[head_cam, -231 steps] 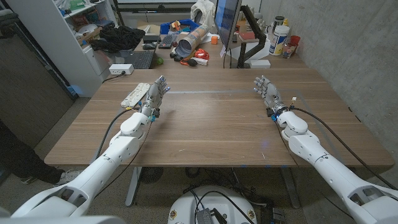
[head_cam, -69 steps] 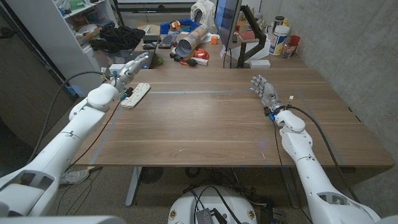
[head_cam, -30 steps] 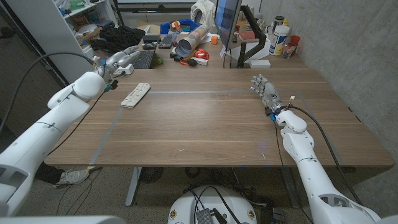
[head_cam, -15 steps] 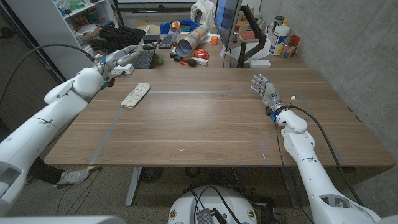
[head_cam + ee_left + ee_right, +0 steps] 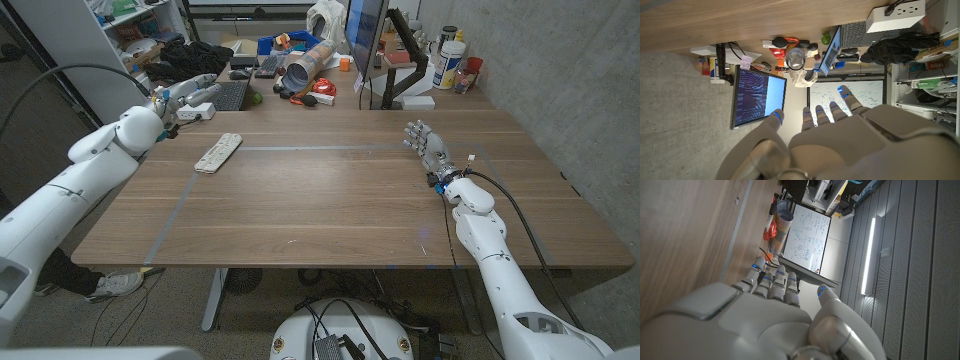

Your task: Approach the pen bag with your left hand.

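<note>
Beyond the table's (image 5: pixel 330 200) far left corner my left hand (image 5: pixel 185 97) has swung outward, open and holding nothing, leaving the white pen bag (image 5: pixel 218 152) behind on the table (a detour, I judge). Opposite the bag, my right hand (image 5: pixel 428 146) waits open.

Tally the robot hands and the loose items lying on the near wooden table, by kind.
Robot hands: 2 (left hand, right hand)
White pen bag: 1
Total: 3
</note>
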Motion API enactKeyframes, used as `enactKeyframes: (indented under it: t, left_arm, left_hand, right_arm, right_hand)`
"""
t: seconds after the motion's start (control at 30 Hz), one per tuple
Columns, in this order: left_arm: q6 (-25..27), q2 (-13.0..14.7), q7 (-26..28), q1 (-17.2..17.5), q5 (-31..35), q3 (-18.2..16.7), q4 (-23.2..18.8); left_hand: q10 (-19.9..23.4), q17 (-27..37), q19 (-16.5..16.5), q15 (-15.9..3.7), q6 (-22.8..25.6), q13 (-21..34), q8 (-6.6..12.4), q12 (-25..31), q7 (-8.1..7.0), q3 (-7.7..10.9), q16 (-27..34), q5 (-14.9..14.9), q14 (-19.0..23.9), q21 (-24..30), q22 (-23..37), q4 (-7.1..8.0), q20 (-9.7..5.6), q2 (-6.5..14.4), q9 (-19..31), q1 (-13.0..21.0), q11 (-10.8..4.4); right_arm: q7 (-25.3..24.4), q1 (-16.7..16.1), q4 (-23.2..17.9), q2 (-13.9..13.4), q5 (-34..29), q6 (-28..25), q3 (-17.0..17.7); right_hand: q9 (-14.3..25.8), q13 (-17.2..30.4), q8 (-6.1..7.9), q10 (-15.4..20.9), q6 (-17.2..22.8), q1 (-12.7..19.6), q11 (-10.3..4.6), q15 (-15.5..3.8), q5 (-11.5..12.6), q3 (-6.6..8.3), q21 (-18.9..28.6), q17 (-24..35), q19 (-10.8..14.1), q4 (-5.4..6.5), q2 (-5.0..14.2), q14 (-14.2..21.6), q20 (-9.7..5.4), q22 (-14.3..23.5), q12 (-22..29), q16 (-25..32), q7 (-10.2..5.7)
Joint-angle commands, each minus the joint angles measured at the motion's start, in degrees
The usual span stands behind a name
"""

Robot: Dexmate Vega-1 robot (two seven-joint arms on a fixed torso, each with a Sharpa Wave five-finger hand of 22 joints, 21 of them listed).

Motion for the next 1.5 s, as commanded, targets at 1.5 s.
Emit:
enactKeyframes:
  t: [1.5]
  left_arm:
    - [0.81, -1.27, -2.13, -7.02, 6.06, 7.62, 8.43]
  left_hand:
    - [-0.18, 0.14, -0.43, -0.54, -0.46, 0.16, -0.31, 0.05, -0.87, -0.17, -0.35, 0.56, -0.46, -0.7, 0.12, -0.79, 0.25, -0.73, 0.3, 1.29, -0.99]
  right_arm:
    - [-0.69, 0.4, 0.69, 0.12, -0.79, -0.15, -0.6]
  right_hand:
    - [0.27, 0.07, 0.42, 0.51, 0.54, 0.53, 0.15, 0.41, 0.28, -0.31, -0.97, 0.09, 0.29, 0.16, 0.89, 0.42, -1.2, 0.17, 0.23, -0.04, 0.03]
